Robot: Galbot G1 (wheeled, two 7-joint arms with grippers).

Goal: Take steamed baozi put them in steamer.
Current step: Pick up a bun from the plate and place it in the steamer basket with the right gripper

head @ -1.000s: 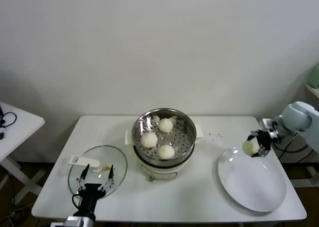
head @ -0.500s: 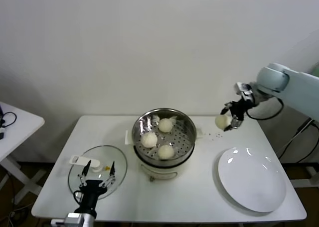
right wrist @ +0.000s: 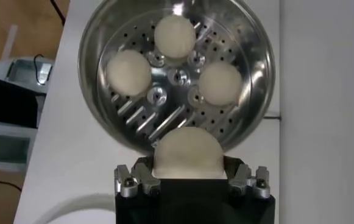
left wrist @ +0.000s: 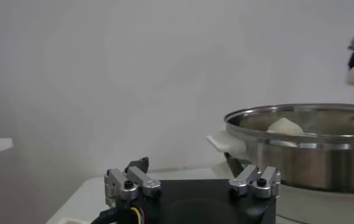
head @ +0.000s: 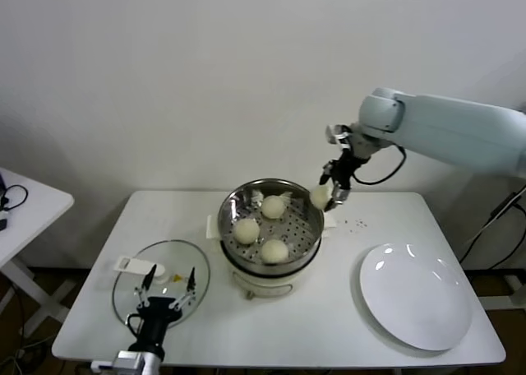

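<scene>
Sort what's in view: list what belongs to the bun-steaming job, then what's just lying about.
Job:
- held bun in right gripper, above the steamer's rim
- three buns on the tray
- steamer

Lying about:
- glass lid
- white plate
- left gripper, open, parked by the lid
- side table

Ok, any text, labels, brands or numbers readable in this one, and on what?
None can be read.
Steamer: no visible label.
Plate: plain.
Small grey screen beside the table, seen in the right wrist view: too blurred to read.
</scene>
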